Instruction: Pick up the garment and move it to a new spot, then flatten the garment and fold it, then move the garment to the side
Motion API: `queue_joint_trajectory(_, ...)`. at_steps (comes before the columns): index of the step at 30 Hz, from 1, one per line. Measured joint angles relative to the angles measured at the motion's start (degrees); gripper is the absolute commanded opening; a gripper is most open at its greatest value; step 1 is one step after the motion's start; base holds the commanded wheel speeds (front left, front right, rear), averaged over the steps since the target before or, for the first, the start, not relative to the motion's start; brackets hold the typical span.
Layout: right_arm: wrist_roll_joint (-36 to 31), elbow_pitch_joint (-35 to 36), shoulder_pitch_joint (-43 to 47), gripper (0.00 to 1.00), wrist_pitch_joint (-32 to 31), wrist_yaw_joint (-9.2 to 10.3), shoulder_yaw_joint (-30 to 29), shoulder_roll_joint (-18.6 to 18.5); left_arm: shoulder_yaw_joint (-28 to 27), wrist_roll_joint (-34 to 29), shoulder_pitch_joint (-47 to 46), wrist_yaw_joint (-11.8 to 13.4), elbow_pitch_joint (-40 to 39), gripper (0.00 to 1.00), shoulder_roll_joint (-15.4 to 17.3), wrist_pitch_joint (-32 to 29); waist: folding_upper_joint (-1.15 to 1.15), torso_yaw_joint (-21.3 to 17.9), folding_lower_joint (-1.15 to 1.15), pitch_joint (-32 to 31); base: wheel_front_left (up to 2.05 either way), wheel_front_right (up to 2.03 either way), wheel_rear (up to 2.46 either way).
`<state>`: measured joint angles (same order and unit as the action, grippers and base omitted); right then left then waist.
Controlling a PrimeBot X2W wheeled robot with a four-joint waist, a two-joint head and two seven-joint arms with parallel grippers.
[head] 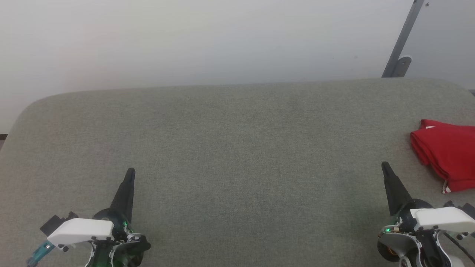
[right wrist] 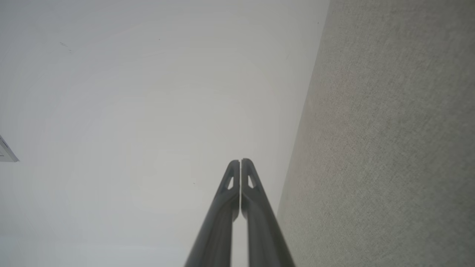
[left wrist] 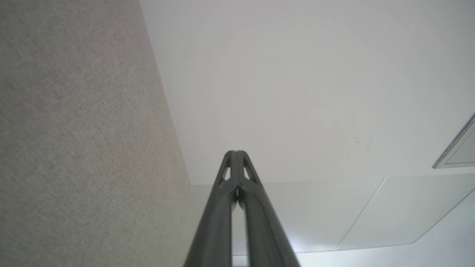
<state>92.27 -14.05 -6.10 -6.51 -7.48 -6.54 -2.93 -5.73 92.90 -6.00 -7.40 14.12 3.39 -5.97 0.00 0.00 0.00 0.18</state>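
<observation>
In the head view, one small bright red soft shirt (head: pixel 449 152) lies folded at the far right of the grey cloth table (head: pixel 237 148), near the right end effector (head: pixel 385 165). The left end effector (head: pixel 130 172) is well apart from it. In the left wrist view, its two dark fingers (left wrist: pixel 219 215) are pressed together and hold nothing. The right wrist view shows the same for the right one.

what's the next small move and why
Likely keep both arms still: the garment already lies folded at the right edge of the grey surface, nearest the right gripper, and both it and the left gripper are shut, holding nothing.
</observation>
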Motion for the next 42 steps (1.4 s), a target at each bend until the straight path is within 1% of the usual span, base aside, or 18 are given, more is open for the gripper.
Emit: queue_joint_trajectory(42,0.0,-0.01,-0.01,0.0,-0.04,0.0,0.01,0.0,-0.32,-0.11,0.0,0.0,0.01,0.0,-0.21,-0.26,0.0,0.0,0.0,0.0,0.0,0.0,0.0)
